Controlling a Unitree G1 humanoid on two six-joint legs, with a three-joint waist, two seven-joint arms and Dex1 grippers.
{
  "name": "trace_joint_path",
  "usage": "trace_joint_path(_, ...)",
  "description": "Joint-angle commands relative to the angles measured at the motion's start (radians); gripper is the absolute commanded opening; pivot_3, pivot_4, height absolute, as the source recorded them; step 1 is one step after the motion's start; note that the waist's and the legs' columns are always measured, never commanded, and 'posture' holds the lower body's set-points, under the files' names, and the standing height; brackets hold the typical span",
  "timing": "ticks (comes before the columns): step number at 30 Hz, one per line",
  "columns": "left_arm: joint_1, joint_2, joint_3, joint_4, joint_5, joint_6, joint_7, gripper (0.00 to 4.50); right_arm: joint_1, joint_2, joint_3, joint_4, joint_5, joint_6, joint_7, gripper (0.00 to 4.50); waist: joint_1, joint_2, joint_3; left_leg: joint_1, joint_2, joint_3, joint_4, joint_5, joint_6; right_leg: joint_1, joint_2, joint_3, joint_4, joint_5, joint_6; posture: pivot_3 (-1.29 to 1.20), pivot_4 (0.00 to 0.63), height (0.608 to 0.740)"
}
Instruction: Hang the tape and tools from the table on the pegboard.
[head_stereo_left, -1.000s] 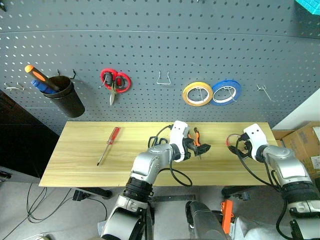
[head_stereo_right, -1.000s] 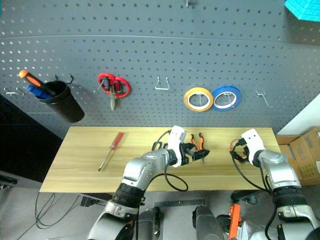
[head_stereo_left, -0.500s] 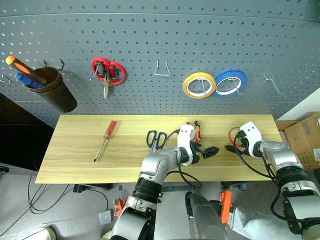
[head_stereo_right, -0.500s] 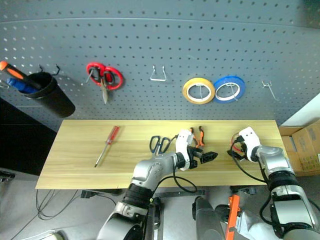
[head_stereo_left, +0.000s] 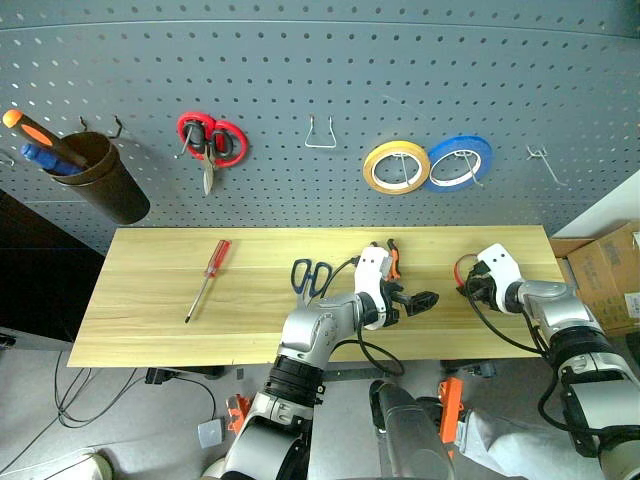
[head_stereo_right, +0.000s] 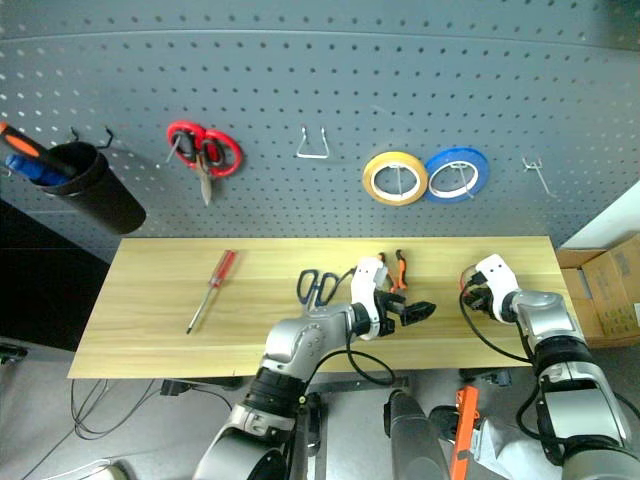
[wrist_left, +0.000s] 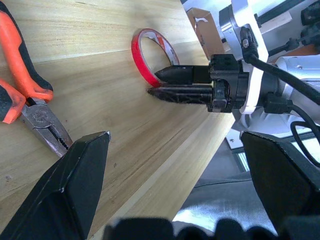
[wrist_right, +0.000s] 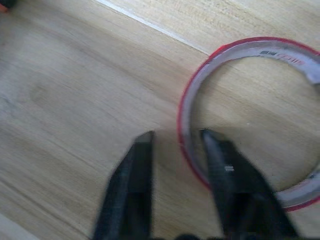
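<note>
The red tape roll (wrist_right: 250, 115) lies flat on the light wood table (head_stereo_left: 150, 320) near its right end, and the right gripper (wrist_right: 177, 145) is down at the roll's near rim. In the right wrist view one black finger stands inside the whitish ring and the other just outside it, so the roll's wall passes between them — the jaws are narrow, though the gap on either side of the wall means I cannot tell whether they have actually clamped it. The left wrist view shows the same thing from the side: the two fingertips (wrist_left: 165, 75) close together at the edge of the roll, which rests on the wood.

The left gripper (head_stereo_left: 412, 301) hovers over the middle of the table with its jaws spread wide, holding nothing. The orange-and-black pliers (head_stereo_left: 392, 262) lie just behind it (their jaws point toward the table's front edge in the left wrist view), apart from its fingers. The dark-handled scissors (head_stereo_left: 309, 274) lie beside the left forearm, and the red-handled screwdriver (head_stereo_left: 207, 279) lies well apart toward the table's left end.

On the grey pegboard (head_stereo_left: 320, 80) hang red-handled scissors (head_stereo_left: 211, 143), a yellow tape roll (head_stereo_left: 396, 167) and a blue tape roll (head_stereo_left: 456, 163) — the two rolls overlap slightly. A dark cup (head_stereo_left: 100, 185) on the left holds an orange-handled screwdriver (head_stereo_left: 40, 132).
</note>
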Motion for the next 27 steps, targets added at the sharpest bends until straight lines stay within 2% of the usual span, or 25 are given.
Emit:
trace_joint_path(1, 0.002, -0.025, -0.014, -0.029, -0.024, -0.012, -0.012, 4.50, -0.001, -0.020, -0.010, 0.007, -0.007, -0.016, 0.002, 0.04, 0.000, 0.000, 0.000, 0.000, 0.000, 0.000, 0.000, 0.000, 0.000, 0.000, 0.000, 0.000, 0.000, 0.000, 0.000, -0.04, 0.360, 0.740)
trace_joint_path(5, -0.008, -0.027, -0.016, -0.026, -0.025, -0.016, -0.017, 4.50, 0.010, -0.022, -0.029, -0.014, -0.004, -0.012, -0.026, 0.04, -0.001, 0.000, 0.000, 0.000, 0.000, 0.001, 0.000, 0.000, 0.000, 0.000, 0.000, 0.001, 0.000, 0.000, 0.000, -0.05, 0.352, 0.740)
trace_joint_path(8, -0.026, -0.015, -0.020, -0.033, -0.022, -0.027, -0.031, 4.50, 0.077, -0.026, -0.050, -0.119, -0.016, 0.009, -0.122, 0.04, 0.000, 0.000, 0.000, 0.000, 0.000, 0.001, 0.000, 0.000, 0.000, -0.001, 0.000, 0.001, 0.000, 0.000, 0.000, -0.06, 0.325, 0.740)
trace_joint_path(14, -0.041, 0.029, -0.050, -0.123, -0.035, -0.036, -0.103, 4.50, 0.333, 0.001, -0.140, -0.574, -0.019, 0.080, -0.318, 0.04, 0.000, 0.003, -0.002, -0.001, 0.000, 0.001, 0.000, -0.001, -0.002, -0.002, 0.000, 0.002, 0.000, -0.001, 0.003, -0.09, 0.276, 0.740)
trace_joint_path(17, -0.054, 0.048, -0.062, -0.165, -0.052, -0.048, -0.146, 4.50, 0.485, 0.057, -0.185, -0.877, -0.031, 0.156, -0.428, 0.04, -0.004, 0.007, -0.006, -0.001, 0.000, 0.002, 0.000, -0.002, -0.003, -0.003, 0.000, 0.004, 0.001, -0.001, 0.003, -0.11, 0.246, 0.740)
trace_joint_path(21, -0.083, 0.054, -0.040, -0.197, -0.103, -0.033, -0.193, 4.50, 0.605, 0.124, -0.207, -1.160, -0.085, 0.228, -0.539, 0.04, -0.017, 0.012, -0.022, -0.001, 0.000, 0.003, 0.000, -0.001, -0.005, -0.004, 0.000, 0.004, 0.001, -0.001, 0.003, -0.16, 0.201, 0.740)
trace_joint_path(27, -0.122, 0.123, -0.011, -0.232, -0.166, -0.009, -0.256, 4.50, 0.632, 0.156, -0.202, -1.321, -0.166, 0.234, -0.631, 0.04, -0.042, 0.011, -0.063, -0.001, -0.001, 0.004, 0.001, -0.001, -0.005, -0.004, 0.000, 0.005, 0.001, -0.001, 0.004, -0.19, 0.160, 0.740)
